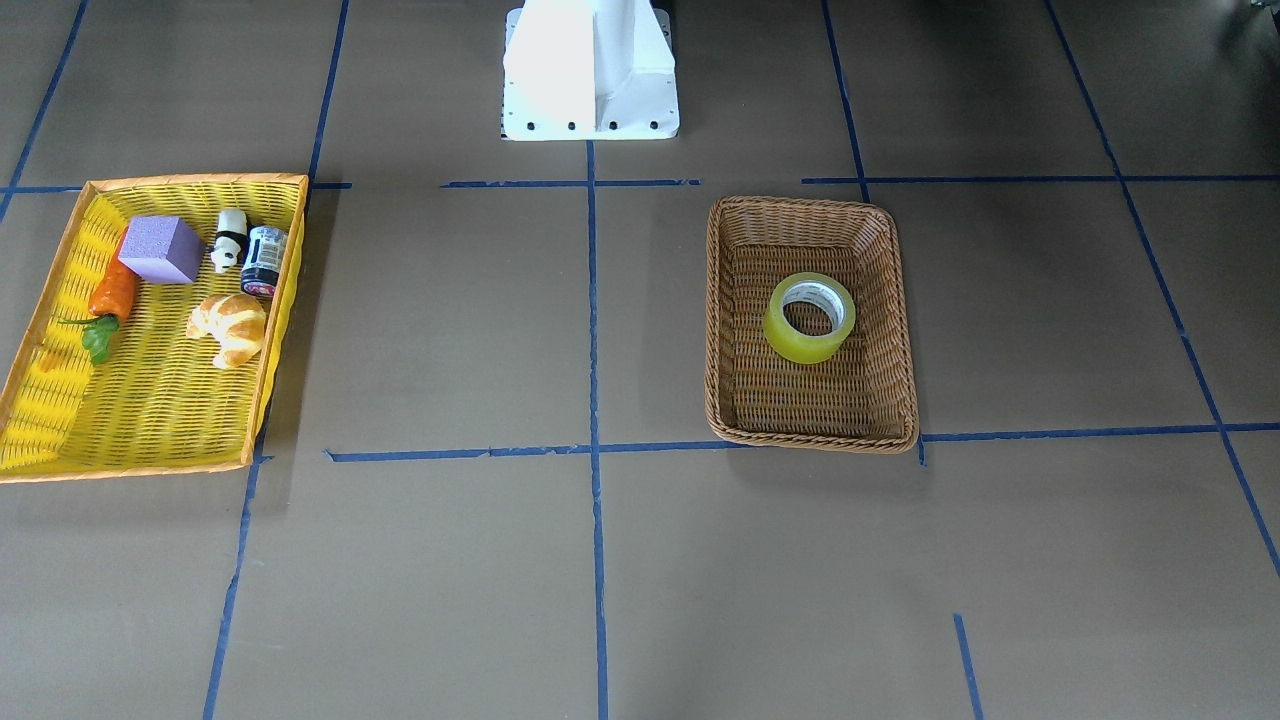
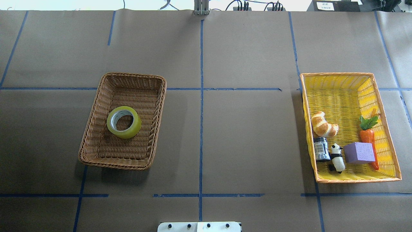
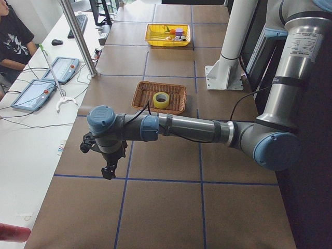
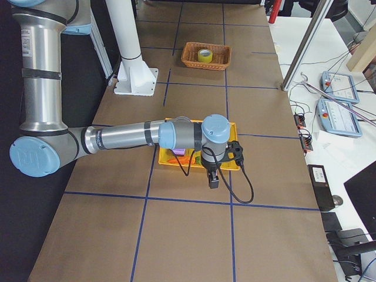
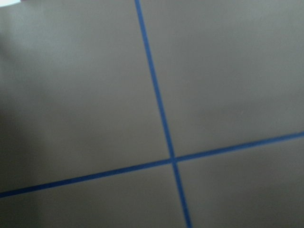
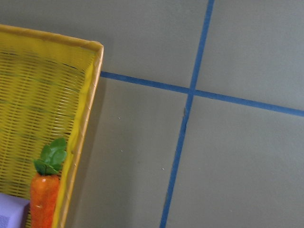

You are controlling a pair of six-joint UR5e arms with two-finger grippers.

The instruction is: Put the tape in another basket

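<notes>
The tape [image 1: 805,346], a wide yellow roll with a white-grey core, lies flat in the middle of the brown wicker basket [image 1: 800,405]. They also show in the overhead view as the tape [image 2: 135,125] and the basket [image 2: 122,152]. Neither gripper shows in the overhead or front view. My left gripper [image 3: 107,173] shows only in the exterior left view, hanging over bare table far from the basket; I cannot tell if it is open. My right gripper [image 4: 213,183] shows only in the exterior right view, beside the yellow tray; I cannot tell its state either.
A yellow, orange-rimmed woven tray [image 2: 338,93] at the robot's right holds a croissant [image 2: 323,125], a carrot [image 2: 368,135], a purple block [image 2: 359,152], a panda figure [image 2: 337,157] and a small can [image 2: 321,149]. The white robot base [image 1: 590,70] stands at the table's edge.
</notes>
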